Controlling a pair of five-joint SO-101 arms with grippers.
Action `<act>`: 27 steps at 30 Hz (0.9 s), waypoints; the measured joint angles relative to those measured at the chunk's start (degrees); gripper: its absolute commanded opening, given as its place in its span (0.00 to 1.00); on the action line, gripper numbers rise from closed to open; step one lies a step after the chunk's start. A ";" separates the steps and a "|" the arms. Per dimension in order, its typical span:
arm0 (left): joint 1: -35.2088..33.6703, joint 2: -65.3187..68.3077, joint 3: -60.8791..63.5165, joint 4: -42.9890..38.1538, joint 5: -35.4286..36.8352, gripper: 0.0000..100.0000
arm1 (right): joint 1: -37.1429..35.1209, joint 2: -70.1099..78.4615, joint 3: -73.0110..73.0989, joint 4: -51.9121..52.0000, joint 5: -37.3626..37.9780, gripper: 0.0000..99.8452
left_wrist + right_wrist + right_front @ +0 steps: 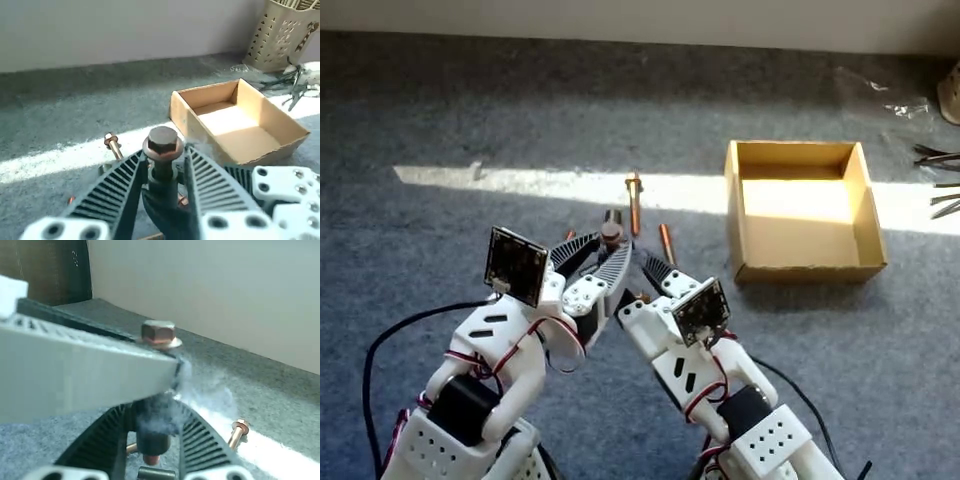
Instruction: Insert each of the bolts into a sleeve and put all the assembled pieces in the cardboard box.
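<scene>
A: Fingers first?
B: The left gripper (165, 159) is opening round a hex-head bolt (162, 141), head up, just under the flange. The right gripper (155, 415) is closed round a dark sleeve (150, 437) directly below. The two meet tip to tip over the carpet (440, 120).
A: Bolt in the sleeve?
B: It lines up with it, and a copper end shows under the sleeve. That part is blurred, so how far in can't be told.
A: Room around?
B: One loose bolt (634, 203) lies just beyond the fingertips in the sunlit strip. A second loose bolt (666, 243) lies just beside the right gripper. The cardboard box (810, 270) sits on the right arm's side, well apart, open top up. Only that second bolt lies on the carpet between. The far side runs open to the wall (620, 18). Some dark tools (940, 180) lie past the box, cut off at the edge.
A: Hidden?
B: The left fingers (120, 195) cover the bolt shank. In the right wrist view one of them crosses in front and hides the bolt below its head. A small copper piece (570, 235) peeks out beside the left gripper; too little shows to name it.
</scene>
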State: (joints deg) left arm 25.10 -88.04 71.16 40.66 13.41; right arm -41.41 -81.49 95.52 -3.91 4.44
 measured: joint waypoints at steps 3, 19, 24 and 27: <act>-0.62 -0.44 -0.09 0.00 -1.23 0.19 | 0.00 0.18 0.00 0.09 0.09 0.00; -7.47 -0.09 -0.09 0.00 -1.93 0.19 | 1.58 0.09 0.00 0.44 0.09 0.00; -8.44 -0.09 -0.09 0.00 -1.93 0.19 | 5.80 0.09 0.00 7.03 0.09 0.00; -8.35 -1.14 -0.09 0.00 -1.93 0.19 | 8.26 0.09 0.00 10.90 0.09 0.00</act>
State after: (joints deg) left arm 16.75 -89.19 71.08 40.66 11.47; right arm -33.14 -81.41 95.52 6.99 4.53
